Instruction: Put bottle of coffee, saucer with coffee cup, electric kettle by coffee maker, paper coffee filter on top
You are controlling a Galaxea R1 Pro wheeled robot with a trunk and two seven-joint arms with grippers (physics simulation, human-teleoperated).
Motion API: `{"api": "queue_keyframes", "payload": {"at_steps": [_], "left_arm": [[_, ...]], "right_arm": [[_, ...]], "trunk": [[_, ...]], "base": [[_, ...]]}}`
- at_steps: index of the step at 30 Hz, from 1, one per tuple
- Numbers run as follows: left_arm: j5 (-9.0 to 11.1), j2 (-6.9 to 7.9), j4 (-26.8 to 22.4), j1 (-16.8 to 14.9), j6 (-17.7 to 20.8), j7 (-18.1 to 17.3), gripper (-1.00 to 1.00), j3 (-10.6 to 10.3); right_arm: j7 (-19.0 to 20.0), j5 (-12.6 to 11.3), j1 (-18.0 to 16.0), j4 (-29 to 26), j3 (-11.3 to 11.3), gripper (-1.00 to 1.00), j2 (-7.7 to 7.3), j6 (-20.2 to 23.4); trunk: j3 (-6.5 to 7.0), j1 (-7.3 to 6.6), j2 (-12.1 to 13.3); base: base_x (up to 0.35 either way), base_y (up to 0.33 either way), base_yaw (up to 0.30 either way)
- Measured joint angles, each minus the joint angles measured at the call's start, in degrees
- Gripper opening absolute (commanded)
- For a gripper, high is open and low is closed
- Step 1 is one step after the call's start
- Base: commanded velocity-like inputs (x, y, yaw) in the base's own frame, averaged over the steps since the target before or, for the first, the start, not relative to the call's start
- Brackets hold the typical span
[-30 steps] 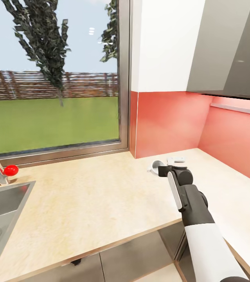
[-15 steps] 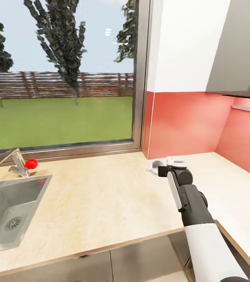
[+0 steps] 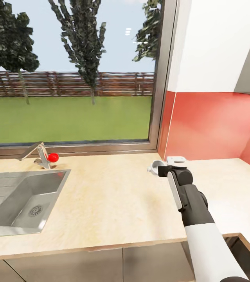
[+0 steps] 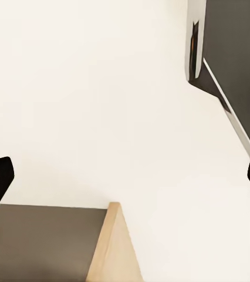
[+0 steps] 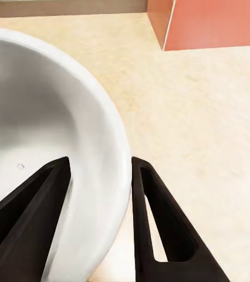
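My right gripper (image 3: 162, 170) reaches forward over the beige countertop (image 3: 113, 203) and is shut on the rim of a white coffee cup (image 3: 155, 166). Up close in the right wrist view, the two black fingers of that gripper (image 5: 100, 164) pinch the wall of the cup (image 5: 37, 117), one inside and one outside. My left gripper (image 4: 125, 176) is open, its dark fingertips far apart against a white surface. The coffee maker, coffee bottle, filter, saucer and kettle are out of view.
A steel sink (image 3: 7, 219) with a faucet (image 3: 38, 154) and red knob (image 3: 53, 157) sits at the left. A large window runs behind the counter, and a red backsplash (image 3: 211, 125) lines the corner at the right. The counter's front edge lies near my trunk.
The camera has turned left: sink and faucet slid further into view and the red corner moved right. My right arm keeps its pose, still holding the cup.
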Motion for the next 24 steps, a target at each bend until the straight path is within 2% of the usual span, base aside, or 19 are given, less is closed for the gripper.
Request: {"api": "queue_keyframes", "payload": {"at_steps": [6,9,15,18,20,24], "left_arm": [[0.0,0.06,-0.1,-0.1,-0.2,0.0,1.0,0.0],[0.0,0.07,-1.3,-0.1,-2.9,0.0,1.0,0.0],[0.1,0.03,-4.5,-0.2,-16.0,-0.2,1.0,0.0],[0.1,0.19,-6.7,-0.2,-19.5,-0.2,1.0,0.1],[0.4,0.5,-8.7,-0.2,-21.4,-0.2,1.0,0.9],[3.1,1.02,-11.6,-0.2,-25.3,-0.5,1.0,5.6]], "right_arm": [[0.0,0.0,0.0,0.0,0.0,-1.0,0.01,0.0],[0.0,0.0,0.0,0.0,0.0,-1.0,-0.01,0.0],[0.0,0.0,0.0,-0.1,0.0,-1.0,-0.01,0.0],[0.0,0.0,0.0,-0.1,0.0,-1.0,-0.01,0.0],[0.0,0.0,0.0,-0.1,0.0,-1.0,-0.01,0.0],[0.0,0.0,0.0,-0.1,0.0,-1.0,-0.01,0.0]], "trunk": [[-0.29,0.0,0.0],[-0.43,0.01,0.0],[-0.73,0.01,0.0],[-0.89,0.0,0.0],[-0.99,0.0,0.0],[-1.19,0.0,0.0]], "base": [[0.0,0.0,0.251],[-0.125,0.003,0.248],[-0.147,0.045,0.247],[-0.024,0.009,0.247],[-0.007,0.003,0.247],[-0.002,0.001,0.247]]}}
